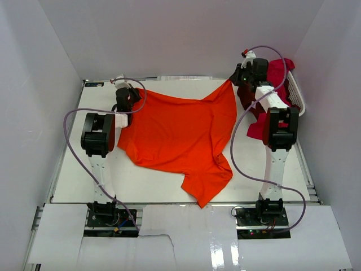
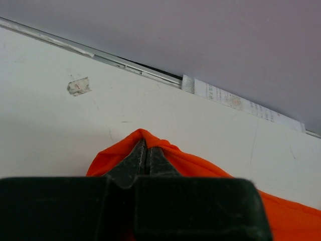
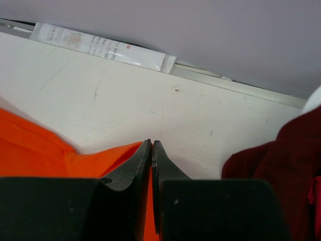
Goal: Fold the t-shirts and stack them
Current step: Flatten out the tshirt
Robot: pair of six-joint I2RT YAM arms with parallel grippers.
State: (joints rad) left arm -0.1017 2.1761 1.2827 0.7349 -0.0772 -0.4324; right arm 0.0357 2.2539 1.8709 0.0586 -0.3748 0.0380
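my left claw (image 2: 146, 146) is pressed together on a fold of the orange shirt (image 1: 180, 135), and my right claw (image 3: 152, 144) pinches another corner of it. behind both claws the shirt lies rumpled on the table (image 1: 73, 180), toward my bases. just right of my right claw is a maroon shirt (image 3: 281, 170), by the basket (image 1: 300, 101). i judge this to be the spreading step. next i should draw the corners apart and lay the cloth flat.
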